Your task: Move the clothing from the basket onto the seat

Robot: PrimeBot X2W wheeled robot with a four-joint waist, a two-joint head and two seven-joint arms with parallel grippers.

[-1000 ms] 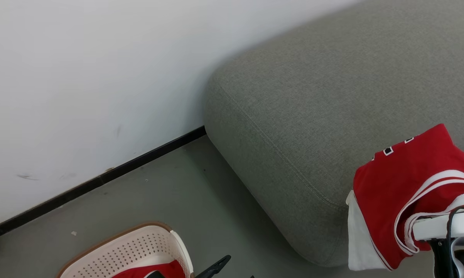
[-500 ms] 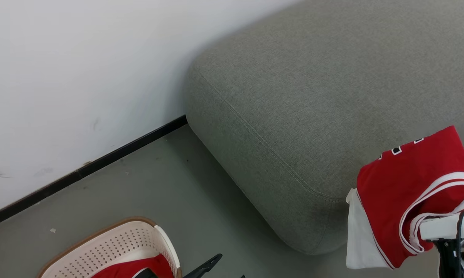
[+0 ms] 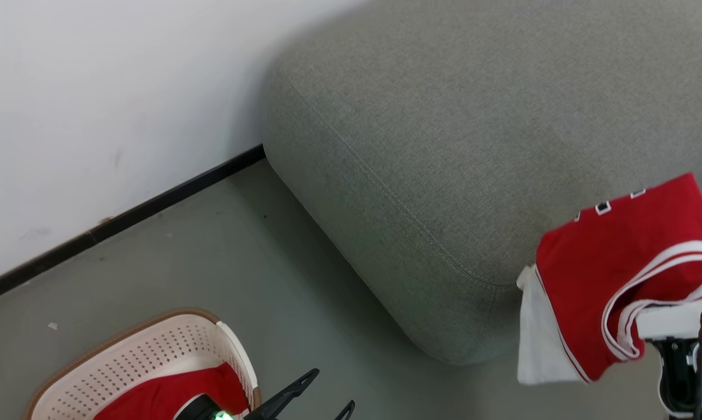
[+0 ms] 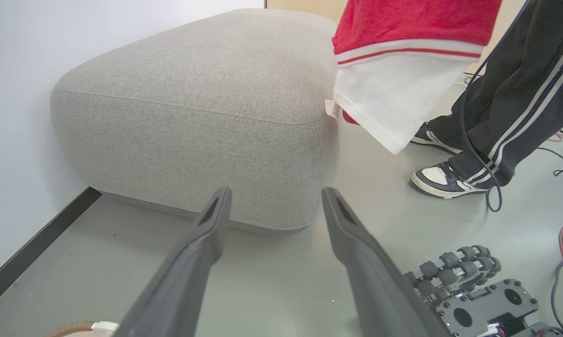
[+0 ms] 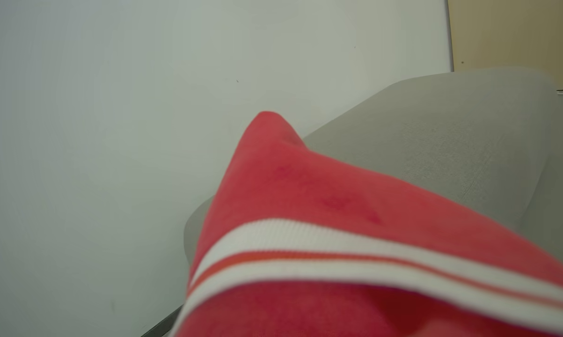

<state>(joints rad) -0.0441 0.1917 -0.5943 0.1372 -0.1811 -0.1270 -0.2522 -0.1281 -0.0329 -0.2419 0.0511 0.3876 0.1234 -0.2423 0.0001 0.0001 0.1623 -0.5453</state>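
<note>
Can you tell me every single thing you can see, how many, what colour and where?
seat: one, grey, against the wall.
top: one, red with white, hanging from the right arm by the seat's corner.
basket: one, cream with a brown rim, on the floor.
garment: one, red, inside the basket.
wall: white, with a black skirting strip.
floor: grey.
panel: one, tan, behind the seat.
person's legs: two, dark trousers with pale stripes, black-and-white shoes, past the seat.
left jaws: one pair, dark, open, beside the basket.
right arm: white; its jaws are hidden by cloth.
</note>
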